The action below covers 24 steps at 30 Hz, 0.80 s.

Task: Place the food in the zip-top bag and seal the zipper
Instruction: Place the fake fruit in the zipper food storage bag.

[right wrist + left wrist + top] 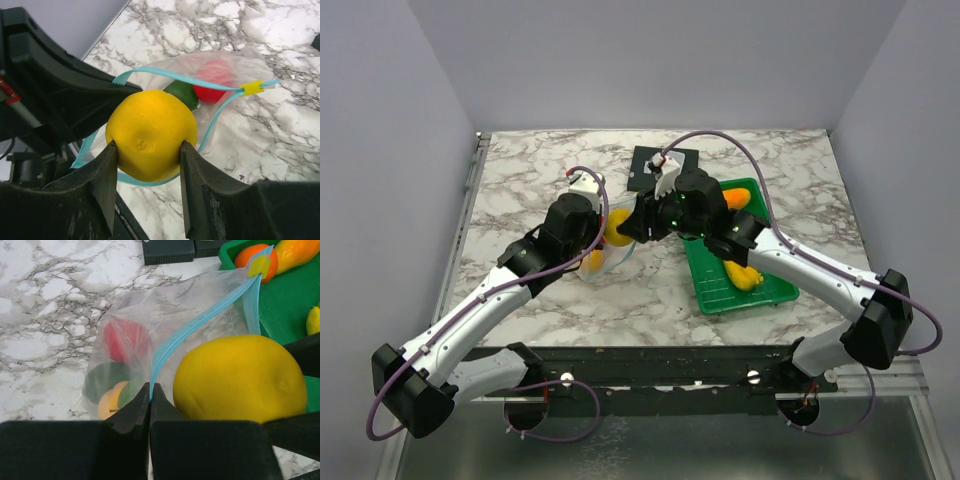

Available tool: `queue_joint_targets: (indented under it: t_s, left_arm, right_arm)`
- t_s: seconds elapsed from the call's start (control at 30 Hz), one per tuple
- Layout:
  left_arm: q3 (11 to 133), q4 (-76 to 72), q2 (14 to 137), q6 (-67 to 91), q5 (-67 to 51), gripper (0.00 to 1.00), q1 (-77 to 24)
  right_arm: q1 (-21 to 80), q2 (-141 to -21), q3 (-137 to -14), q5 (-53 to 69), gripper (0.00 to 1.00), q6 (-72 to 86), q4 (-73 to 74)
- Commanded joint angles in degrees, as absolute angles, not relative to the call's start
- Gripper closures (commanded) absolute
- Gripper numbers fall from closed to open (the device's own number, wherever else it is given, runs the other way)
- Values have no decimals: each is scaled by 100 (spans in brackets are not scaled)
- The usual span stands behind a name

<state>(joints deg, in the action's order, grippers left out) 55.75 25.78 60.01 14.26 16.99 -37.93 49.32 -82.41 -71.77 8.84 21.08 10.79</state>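
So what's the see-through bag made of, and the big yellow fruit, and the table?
The bag looks like thin soft plastic: it is clear, crinkly and a bit shiny. The yellow fruit seems to be smooth matte plastic or rubber, evenly coloured like a toy; I can't tell which. The table looks like marble, white with grey veins, though it may only be a printed surface.

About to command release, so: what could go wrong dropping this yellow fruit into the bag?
The round yellow toy fruit in the right end effector looks nearly as wide as the mouth of the clear plastic zip-top bag; it may snag the light-blue zipper strip and roll off.
The left end effector pinches one spot on that strip; a push could tug it free.
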Motion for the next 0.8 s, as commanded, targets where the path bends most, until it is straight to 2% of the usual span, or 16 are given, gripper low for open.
queue_joint_targets:
  t_s: [0.0, 0.17, 0.53, 0.63, 0.7, 0.77]
  left_arm:
    - [5511, 2435, 5879, 1395, 1522, 100, -3770]
    - [5511, 2435, 5855, 1399, 1497, 100, -3771]
    - [5511, 2405, 5823, 1397, 1442, 100, -3769]
    - [5503, 2404, 5818, 1403, 1448, 100, -3767]
    - [5502, 2408, 5810, 1402, 1458, 100, -3770]
    - [5502, 2408, 5818, 1399, 1467, 100, -3771]
  right_arm:
    - [5078, -8544, -7572, 50, 89, 2033, 1104]
    - [5140, -9080, -7972, -837, 89, 2111, 1386]
    - [5177, -9624, -8320, -1437, 81, 2439, 1331]
    - [5177, -9671, -8336, -1430, 70, 2528, 1276]
    - [5177, -9684, -8341, -1370, 53, 2556, 1235]
    - [5177, -9686, -8324, -1302, 47, 2575, 1190]
